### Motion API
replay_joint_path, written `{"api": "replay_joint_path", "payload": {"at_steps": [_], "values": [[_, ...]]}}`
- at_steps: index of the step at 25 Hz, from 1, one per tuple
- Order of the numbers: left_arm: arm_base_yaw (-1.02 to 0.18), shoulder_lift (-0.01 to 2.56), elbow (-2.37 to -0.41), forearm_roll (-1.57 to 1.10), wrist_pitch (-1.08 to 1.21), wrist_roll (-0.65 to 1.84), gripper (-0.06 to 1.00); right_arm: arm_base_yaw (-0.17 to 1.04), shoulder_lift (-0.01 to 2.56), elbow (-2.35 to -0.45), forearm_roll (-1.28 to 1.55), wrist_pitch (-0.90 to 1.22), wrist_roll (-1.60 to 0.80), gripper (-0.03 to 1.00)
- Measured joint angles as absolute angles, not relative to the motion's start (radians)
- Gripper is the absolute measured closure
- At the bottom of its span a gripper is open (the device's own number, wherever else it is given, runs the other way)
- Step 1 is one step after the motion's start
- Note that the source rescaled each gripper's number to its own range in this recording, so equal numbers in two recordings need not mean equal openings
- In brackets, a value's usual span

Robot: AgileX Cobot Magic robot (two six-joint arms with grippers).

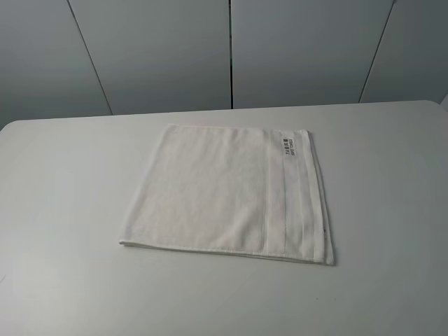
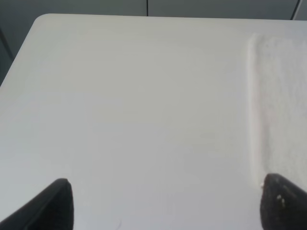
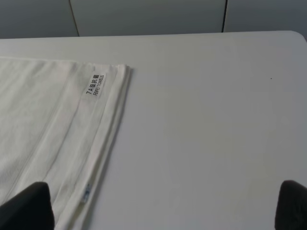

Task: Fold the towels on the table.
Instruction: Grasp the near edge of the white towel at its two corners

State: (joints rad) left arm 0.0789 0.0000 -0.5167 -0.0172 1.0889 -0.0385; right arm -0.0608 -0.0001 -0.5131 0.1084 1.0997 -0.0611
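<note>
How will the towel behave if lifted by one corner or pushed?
Likely floppy: the towel lies flat against the table, so a lifted corner would probably drape. It looks like thin terry cloth, so it is probably light for its size. Pushed, it may bunch or slide on the smooth table; its seemingly layered edge near the label could splay.

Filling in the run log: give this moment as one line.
towel: flat on table, label up | left gripper: open, empty | right gripper: open, empty
</note>
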Motion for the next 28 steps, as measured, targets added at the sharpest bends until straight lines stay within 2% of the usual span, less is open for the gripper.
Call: {"api": "replay_joint_path", "payload": {"at_steps": [28], "values": [[0.079,0.000,-0.517,-0.017,1.089,-0.039,-0.05,-0.061,0.000,-0.513,0.108,1.100,-0.061,-0.03]]}}
